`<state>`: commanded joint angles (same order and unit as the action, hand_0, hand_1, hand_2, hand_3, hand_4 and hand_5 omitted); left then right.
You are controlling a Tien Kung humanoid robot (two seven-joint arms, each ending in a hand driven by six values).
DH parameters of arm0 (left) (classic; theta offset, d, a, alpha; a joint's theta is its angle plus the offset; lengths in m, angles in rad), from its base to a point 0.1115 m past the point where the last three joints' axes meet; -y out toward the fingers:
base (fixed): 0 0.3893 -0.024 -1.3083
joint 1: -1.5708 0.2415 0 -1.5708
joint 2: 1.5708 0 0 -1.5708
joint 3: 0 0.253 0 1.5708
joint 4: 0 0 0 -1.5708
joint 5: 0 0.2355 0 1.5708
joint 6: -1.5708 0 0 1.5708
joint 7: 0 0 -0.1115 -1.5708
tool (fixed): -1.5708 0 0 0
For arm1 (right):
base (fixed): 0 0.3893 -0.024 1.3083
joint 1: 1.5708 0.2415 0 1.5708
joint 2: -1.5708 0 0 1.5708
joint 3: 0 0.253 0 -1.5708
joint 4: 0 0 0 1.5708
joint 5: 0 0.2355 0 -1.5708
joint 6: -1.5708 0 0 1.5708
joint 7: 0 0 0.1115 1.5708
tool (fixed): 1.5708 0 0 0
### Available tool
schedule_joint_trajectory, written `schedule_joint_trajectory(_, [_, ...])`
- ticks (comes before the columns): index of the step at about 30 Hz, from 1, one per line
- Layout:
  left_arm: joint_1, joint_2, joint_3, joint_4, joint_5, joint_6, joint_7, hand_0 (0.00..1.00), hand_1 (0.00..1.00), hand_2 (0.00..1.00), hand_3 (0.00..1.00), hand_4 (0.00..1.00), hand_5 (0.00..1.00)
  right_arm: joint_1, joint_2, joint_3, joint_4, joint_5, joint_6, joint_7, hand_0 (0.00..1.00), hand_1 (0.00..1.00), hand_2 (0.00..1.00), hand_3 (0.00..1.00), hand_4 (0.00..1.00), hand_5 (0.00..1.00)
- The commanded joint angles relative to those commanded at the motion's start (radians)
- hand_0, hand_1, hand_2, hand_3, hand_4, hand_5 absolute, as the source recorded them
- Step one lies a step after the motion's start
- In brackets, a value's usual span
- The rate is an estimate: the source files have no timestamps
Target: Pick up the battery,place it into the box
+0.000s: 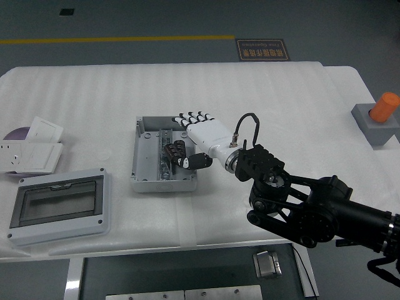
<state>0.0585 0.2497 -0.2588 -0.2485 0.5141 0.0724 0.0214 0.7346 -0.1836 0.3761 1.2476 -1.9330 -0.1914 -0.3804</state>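
The grey open box (142, 164) lies left of the table's middle, with a metal rail down its inside. My right hand (182, 145), white with black fingertips, reaches in over the box's right half from the right. Its fingers are stretched out, letting go of a dark cylindrical battery (179, 151) low inside the box. A second dark battery (169, 150) lies beside it against the rail; the hand hides part of both. My left arm is out of view.
A grey enclosure with a clear lid (59, 206) sits at the front left. White socket plates (34, 150) lie behind it. A grey block with an orange cylinder (381, 119) stands at the far right edge.
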Motion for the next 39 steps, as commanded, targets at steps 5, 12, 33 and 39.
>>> schedule_joint_trajectory(5, [-0.001, 0.0, -0.003, -0.001, 0.002, 0.0, 0.001, 0.635, 0.665, 0.537, 0.592, 0.7, 0.385, -0.026, -0.021, 0.041, 0.007, 0.04, -0.025, 0.017, 0.998, 0.998, 0.998, 0.998, 0.869, 0.527])
schedule_joint_trajectory(12, [0.004, 0.003, -0.009, -0.003, 0.007, -0.001, 0.002, 0.634, 0.666, 0.535, 0.593, 0.698, 0.383, -0.103, -0.133, 0.199, 0.003, 0.075, -0.055, 0.039, 0.998, 0.998, 0.998, 0.998, 0.867, 0.531])
schedule_joint_trajectory(33, [0.018, -0.003, -0.029, -0.002, 0.01, -0.004, 0.006, 0.632, 0.664, 0.535, 0.591, 0.689, 0.376, -0.212, -0.233, 0.57, -0.157, 0.074, -0.056, 0.066, 0.962, 0.953, 0.953, 0.958, 0.833, 0.544])
schedule_joint_trajectory(39, [0.019, -0.004, -0.033, -0.002, 0.012, -0.003, 0.005, 0.632, 0.664, 0.536, 0.592, 0.689, 0.377, -0.232, -0.22, 0.617, -0.16, 0.067, -0.061, 0.073, 0.963, 0.949, 0.951, 0.955, 0.82, 0.544])
